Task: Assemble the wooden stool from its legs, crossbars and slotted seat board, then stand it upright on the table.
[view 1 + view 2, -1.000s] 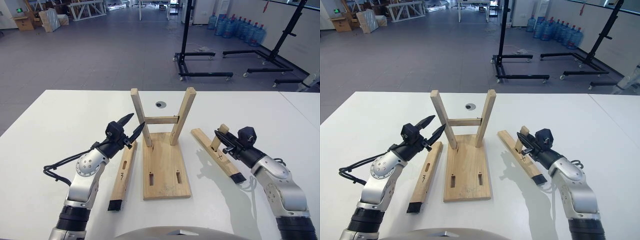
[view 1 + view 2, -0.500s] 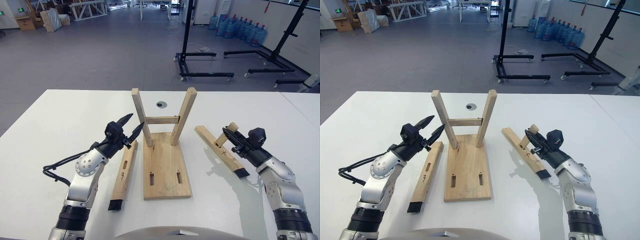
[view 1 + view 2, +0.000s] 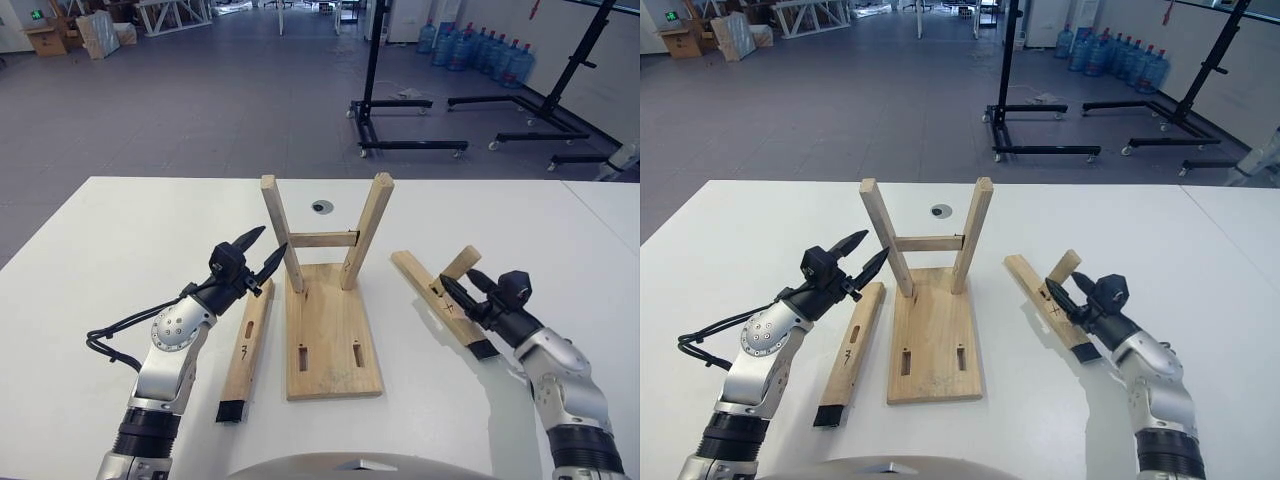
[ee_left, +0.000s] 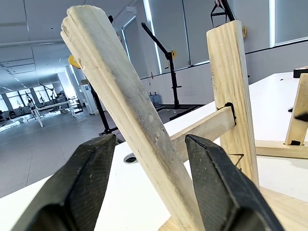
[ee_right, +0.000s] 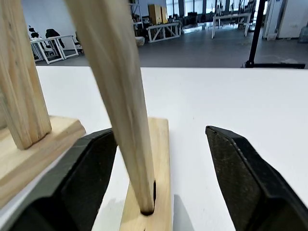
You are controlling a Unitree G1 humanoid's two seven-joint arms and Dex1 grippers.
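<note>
The slotted seat board [image 3: 332, 340] lies flat mid-table. Two legs [image 3: 281, 232] [image 3: 366, 230] joined by a crossbar [image 3: 325, 240] stand upright in its far slots. My left gripper [image 3: 271, 241] is open beside the left upright leg; in the left wrist view that leg [image 4: 139, 125] rises just beyond the spread fingers [image 4: 82, 187]. A loose leg [image 3: 247, 348] lies left of the board. To the right lies another leg [image 3: 440, 300] with a short crossbar [image 3: 461, 264] sticking up from it. My right gripper [image 3: 460, 283] is open around that crossbar [image 5: 120, 96].
A round grommet hole [image 3: 321, 208] sits in the white table [image 3: 120, 240] behind the stool parts. A black cable [image 3: 100, 345] loops off my left arm. Black wheeled racks [image 3: 410, 110] stand on the floor beyond the table's far edge.
My right gripper carried the leg-and-crossbar piece a little to the right, set it down on the table and opened. My left gripper and the other parts stayed put.
</note>
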